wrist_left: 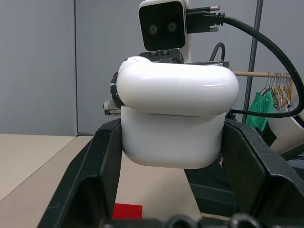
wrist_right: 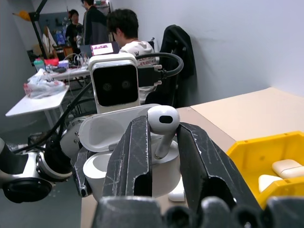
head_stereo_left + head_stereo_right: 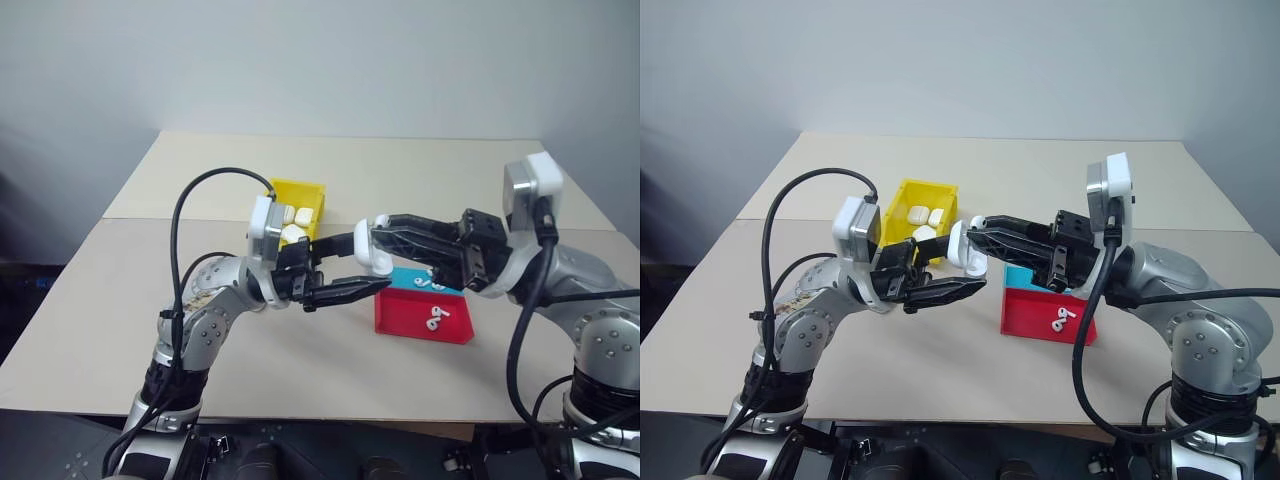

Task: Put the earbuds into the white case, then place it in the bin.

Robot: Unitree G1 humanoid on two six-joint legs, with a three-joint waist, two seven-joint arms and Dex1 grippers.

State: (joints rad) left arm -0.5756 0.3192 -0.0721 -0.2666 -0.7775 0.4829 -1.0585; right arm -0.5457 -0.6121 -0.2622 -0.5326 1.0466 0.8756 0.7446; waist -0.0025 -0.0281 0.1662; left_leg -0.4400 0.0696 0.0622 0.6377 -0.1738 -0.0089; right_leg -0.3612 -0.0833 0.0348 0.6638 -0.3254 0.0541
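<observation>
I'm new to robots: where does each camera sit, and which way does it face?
Both eye views: on the head, facing forward and down at the table; both arms show, meeting at a white case.
Left wrist: on the left arm, looking along its jaws clamping that case; the right arm's camera sits behind.
Right wrist: looking along its jaws pinching an earbud over the case.
Shared: the case, seen from opposite sides.

I see my two arms in silver-grey metal with round joint housings and small dark screws, and a thick black cable loops along each arm. Each wrist has a white box camera with a dark face, and the left gripper (image 3: 345, 270) and right gripper (image 2: 161, 156) have black fingers, perhaps of ribbed plastic.
</observation>
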